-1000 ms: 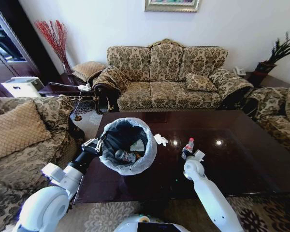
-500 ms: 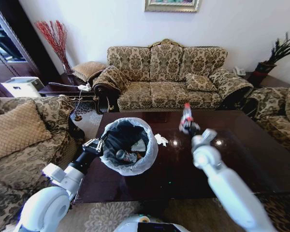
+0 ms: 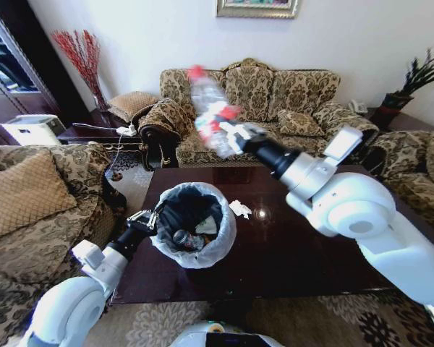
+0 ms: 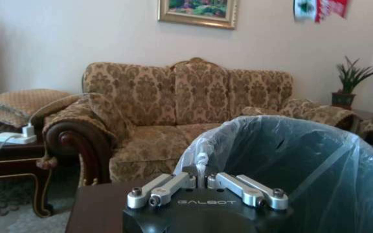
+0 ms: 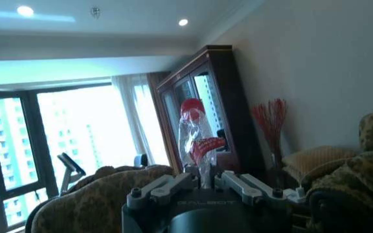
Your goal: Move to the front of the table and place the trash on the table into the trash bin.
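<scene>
My right gripper (image 3: 230, 134) is raised high above the dark glossy table (image 3: 311, 246), shut on a clear plastic bottle (image 3: 208, 108) with a red cap; the bottle (image 5: 197, 136) stands between its fingers in the right wrist view. Below it, at the table's left end, sits the trash bin (image 3: 194, 224) with its white bag liner, holding a can and scraps. My left gripper (image 3: 146, 218) is shut on the bin's bag rim (image 4: 203, 160). A crumpled white paper wad (image 3: 240, 209) lies on the table just right of the bin.
A patterned sofa (image 3: 253, 116) runs behind the table, with armchairs at the left (image 3: 36, 195) and at the right (image 3: 416, 166). A side table (image 3: 94, 130) with a power strip stands at the back left. A potted plant (image 3: 412, 83) is at the back right.
My right arm has lifted the bottle off the table, swinging it up and left until it hangs above the bin. The left gripper stays on the bin's rim.
</scene>
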Robot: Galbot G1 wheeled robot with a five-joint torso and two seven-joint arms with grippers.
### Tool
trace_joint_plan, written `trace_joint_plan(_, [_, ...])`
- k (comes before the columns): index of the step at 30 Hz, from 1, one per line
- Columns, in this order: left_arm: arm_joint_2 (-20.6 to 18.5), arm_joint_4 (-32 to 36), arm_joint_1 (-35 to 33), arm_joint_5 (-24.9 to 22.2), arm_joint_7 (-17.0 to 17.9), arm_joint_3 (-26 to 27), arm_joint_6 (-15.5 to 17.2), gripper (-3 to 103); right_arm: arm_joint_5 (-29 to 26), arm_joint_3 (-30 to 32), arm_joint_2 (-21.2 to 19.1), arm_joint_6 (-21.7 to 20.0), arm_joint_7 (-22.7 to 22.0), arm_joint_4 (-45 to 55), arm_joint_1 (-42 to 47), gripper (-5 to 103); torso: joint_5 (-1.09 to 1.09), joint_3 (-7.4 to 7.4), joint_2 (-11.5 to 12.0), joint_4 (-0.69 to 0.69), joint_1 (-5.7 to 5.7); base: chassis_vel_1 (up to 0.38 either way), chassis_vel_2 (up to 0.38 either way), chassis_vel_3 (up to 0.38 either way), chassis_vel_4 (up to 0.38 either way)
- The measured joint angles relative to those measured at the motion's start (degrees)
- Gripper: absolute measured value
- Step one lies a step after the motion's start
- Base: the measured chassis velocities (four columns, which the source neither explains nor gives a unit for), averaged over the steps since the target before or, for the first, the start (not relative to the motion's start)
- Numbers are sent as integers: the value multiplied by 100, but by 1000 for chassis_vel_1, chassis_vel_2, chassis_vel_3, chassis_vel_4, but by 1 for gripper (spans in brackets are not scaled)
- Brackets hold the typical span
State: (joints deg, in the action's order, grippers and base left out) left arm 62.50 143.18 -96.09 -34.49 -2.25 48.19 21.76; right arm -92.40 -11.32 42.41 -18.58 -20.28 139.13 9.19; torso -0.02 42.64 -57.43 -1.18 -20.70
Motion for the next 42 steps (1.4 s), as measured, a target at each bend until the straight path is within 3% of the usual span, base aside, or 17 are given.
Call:
trace_joint_plan(6, [41, 2, 8, -38, 75, 8, 22, 3, 362, -268, -349, -196, 523, 131, 328, 4, 1, 0, 0, 3, 0, 0, 0, 0, 0])
trace_joint_plan(13, [74, 3, 21, -41, 78, -6, 28, 3, 874, -488, -394, -301, 600, 169, 692, 2, -1, 0, 0, 2, 0, 0, 0, 0, 0])
trace_joint_plan(15, [76, 4, 19, -43, 71, -1, 28, 3, 1399, -566, -421, -354, 858, 56, 948, 12, 0, 0, 0, 2, 0, 0, 0, 0, 0])
trace_joint_plan(17, [84, 4, 16, -44, 68, 0, 28, 3, 1656, -593, -422, -343, 959, -1, 1052, 12, -1, 0, 0, 2, 0, 0, 0, 0, 0])
trace_joint_plan(20, [118, 7, 1, -46, 47, 3, 28, 3, 2071, -627, -399, -289, 1048, -69, 1263, 29, 2, 0, 0, 2, 0, 0, 0, 0, 0])
trace_joint_plan(22, [119, 8, -2, -46, 37, 6, 28, 3, 2104, -626, -397, -281, 1048, -69, 1285, 29, 0, 0, 0, 2, 0, 0, 0, 0, 0])
trace_joint_plan(24, [118, 8, 0, -47, 4, 19, 28, 3, 2145, -561, -411, -264, 1052, -80, 1328, 40, -2, 0, 0, 2, 0, 0, 0, 0, 0])
trace_joint_plan(25, [118, 8, 0, -47, 4, 19, 28, 3, 2145, -561, -411, -264, 1052, -80, 1328, 40, -2, 0, 0, 2, 0, 0, 0, 0, 0])
trace_joint_plan(27, [119, 8, 5, -47, -24, 20, 28, 3, 2129, -477, -425, -255, 1053, -73, 1364, 56, -1, 0, 0, 2, 0, 0, 0, 0, 0])
trace_joint_plan(29, [121, 8, 5, -47, -30, 18, 28, 3, 2128, -451, -426, -249, 1053, -70, 1379, 56, 0, 0, 0, 2, 0, 0, 0, 0, 0])
trace_joint_plan(30, [123, 8, 1, -47, -39, 17, 27, 3, 2124, -374, -427, -240, 1042, -67, 1421, 61, -1, 0, 0, 2, 0, 0, 0, 0, 0])
trace_joint_plan(32, [126, 9, -9, -47, -43, 18, 25, 3, 2118, -253, -426, -236, 1009, -75, 1484, 67, 0, 0, 0, 2, 0, 0, 0, 0, 0])
trace_joint_plan(33, [130, 9, -25, -47, -44, 29, 16, 3, 2111, -6, -433, -235, 927, -136, 1622, 78, 0, 0, 0, 2, 0, 0, 0, 0, 0])
trace_joint_plan(35, [142, 9, -42, -47, -44, 45, 2, 3, 2147, 198, -467, -224, 749, -244, 1765, 78, -1, 0, 0, 2, 0, 0, 0, 0, 0])
trace_joint_plan(36, [157, 8, -55, -47, -44, 58, -17, 3, 2238, 305, -501, -185, 566, -361, 1885, 84, -1, 0, 0, 2, 0, 0, 0, 0, 0])
trace_joint_plan(41, [244, 8, -70, -47, -29, 80, -87, 3, 3026, 455, -572, 3, 251, -1252, 2355, 97, 0, 0, 0, 2, 1, 0, 0, 0, 0])
trace_joint_plan(42, [277, 9, -74, -47, -26, 82, -100, 3, 3417, 429, -534, 140, 256, -1674, 2510, 99, 1, 0, 0, 2, 0, 0, 0, 0, 0])
